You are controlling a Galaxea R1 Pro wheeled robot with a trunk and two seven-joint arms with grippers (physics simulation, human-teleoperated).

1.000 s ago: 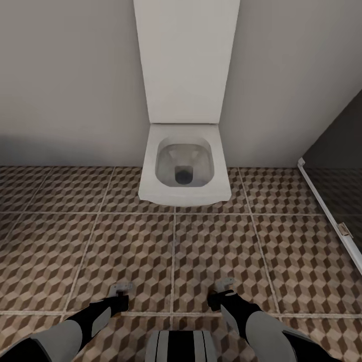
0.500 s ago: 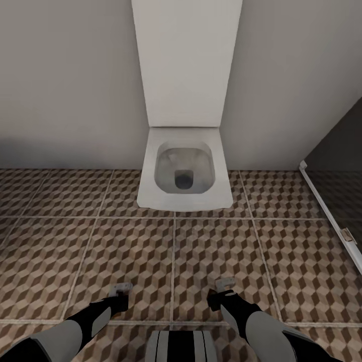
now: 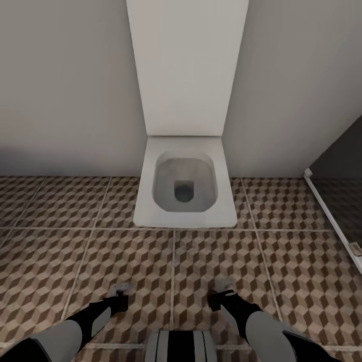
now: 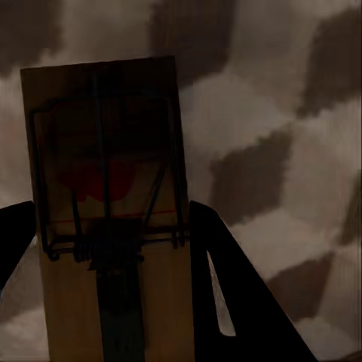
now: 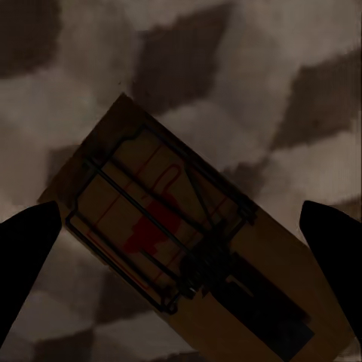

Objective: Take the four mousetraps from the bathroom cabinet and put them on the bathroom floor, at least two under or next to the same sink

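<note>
A flat wooden mousetrap (image 4: 109, 219) with dark wire spring is clamped in the left jaws (image 3: 119, 290). The right jaws (image 3: 224, 285) hold a tilted trap (image 5: 188, 249), though their grip is unclear. Cube-patterned floor (image 3: 100, 251) lies at lower frame, glossy white toilet (image 3: 185, 188) at centre.

The bathroom floor (image 3: 125, 261) is tiled in a brown, beige and white cube pattern with thin pale grout lines. It spreads beneath and ahead of both grippers. Ahead of them, a white toilet (image 3: 185, 188) sits over the floor against the wall. To the right of the right gripper, a pale strip (image 3: 332, 221) runs along the floor.
</note>
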